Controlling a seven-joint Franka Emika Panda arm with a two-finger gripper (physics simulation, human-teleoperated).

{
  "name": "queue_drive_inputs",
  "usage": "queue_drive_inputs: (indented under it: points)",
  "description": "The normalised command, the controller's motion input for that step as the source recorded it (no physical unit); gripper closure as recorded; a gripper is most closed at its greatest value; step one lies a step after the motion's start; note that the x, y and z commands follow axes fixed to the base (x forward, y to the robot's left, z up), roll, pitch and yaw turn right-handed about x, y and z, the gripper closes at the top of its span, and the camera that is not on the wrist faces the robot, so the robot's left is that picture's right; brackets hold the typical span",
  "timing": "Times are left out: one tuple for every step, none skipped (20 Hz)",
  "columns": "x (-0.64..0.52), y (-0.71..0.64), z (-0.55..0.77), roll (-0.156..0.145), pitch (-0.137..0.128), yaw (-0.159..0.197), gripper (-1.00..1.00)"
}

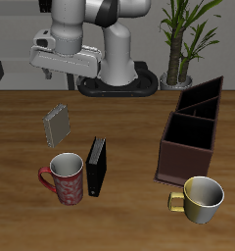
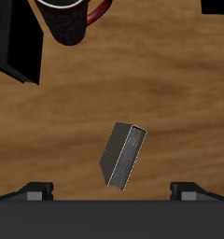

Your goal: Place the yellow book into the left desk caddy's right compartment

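The gripper (image 1: pixel 63 67) hung up in the air near the back of the table, well above the book (image 1: pixel 58 124), and it wasn't holding anything. Honestly couldn't tell if it was spread or closed: the exterior view showed it as a grey blob, and the wrist view only caught two dark finger stubs set wide apart at the frame's edge, tips cut off.

The book stood tilted on the bare wood. Going by the clock in the exterior view with the book at the centre, the red mug (image 1: pixel 65 178) sat at about 6 o'clock, the black book (image 1: pixel 96 164) upright at roughly 4 o'clock, just beside that mug, and the caddy (image 1: pixel 191 130) way out at 3 o'clock, well apart. A cream mug (image 1: pixel 200 197) sat near the caddy's front end.

So to me this looked like the approach step, grab not yet made. The next move probably called for dropping straight down and lining the fingers across the book's thin edges, since the wrist view showed it skewed to them.

Hard bits: the caddy's dividers were visible, but the compartments looked dark inside. The wrist view cropped parts of the red mug and black book, and the caddy didn't show there at all.
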Motion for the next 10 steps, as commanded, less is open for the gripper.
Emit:
queue_drive_inputs:
  points:
    - [-0.6, -1.21, -0.14, -0.186, -0.133, 0.004, -1.0]
    - [-0.08, -0.35, -0.15, -0.04, 0.013, -0.041, -1.0]
    - [0.01, 0.04, 0.0, 0.0, 0.0, 0.0, -1.0]
    - [-0.14, -0.69, -0.25, -0.127, -0.028, -0.096, -1.0]
    - [0.0, -0.15, -0.24, 0.006, 0.022, -0.027, -1.0]
    - [0.03, 0.08, 0.0, 0.0, 0.0, 0.0, -1.0]
    - [0.03, -0.18, -0.36, -0.033, -0.003, -0.015, -1.0]
    - [0.09, 0.01, -0.33, 0.008, 0.034, 0.009, -1.0]
    - [0.08, 0.0, -0.33, 0.038, 0.016, -0.029, -1.0]
    - [0.04, 0.01, -0.18, -0.017, 0.009, -0.001, -1.0]
